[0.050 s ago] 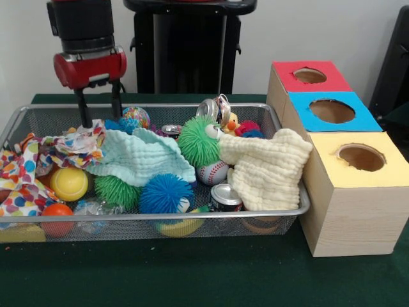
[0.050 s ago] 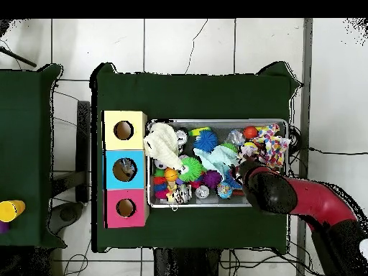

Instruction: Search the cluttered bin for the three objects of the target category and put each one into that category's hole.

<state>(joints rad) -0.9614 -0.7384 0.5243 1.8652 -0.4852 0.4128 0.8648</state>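
Observation:
A wire mesh bin (image 1: pixel 192 216) holds a jumble: a polka-dot cloth (image 1: pixel 70 144), a mint cloth (image 1: pixel 137 157), a cream cloth (image 1: pixel 265 166), green (image 1: pixel 197 139) and blue (image 1: pixel 165 193) spiky balls, a baseball (image 1: pixel 212 173), a yellow ball (image 1: pixel 68 183), an orange ball (image 1: pixel 57 214) and silver cans (image 1: pixel 225 197). My gripper (image 1: pixel 100 118) hangs over the bin's far left corner. It is open, its fingers reaching down just behind the polka-dot cloth with nothing between them. In the overhead view the arm's wrist (image 2: pixel 267 190) covers the gripper.
To the right of the bin stands a wooden box with three round holes, topped red (image 1: pixel 291 80), blue (image 1: pixel 358 118) and yellow (image 1: pixel 390 169). A crushed can (image 1: pixel 214 109) and a rubber duck (image 1: pixel 231 121) lie at the bin's back. Dark green cloth covers the table (image 1: pixel 192 275).

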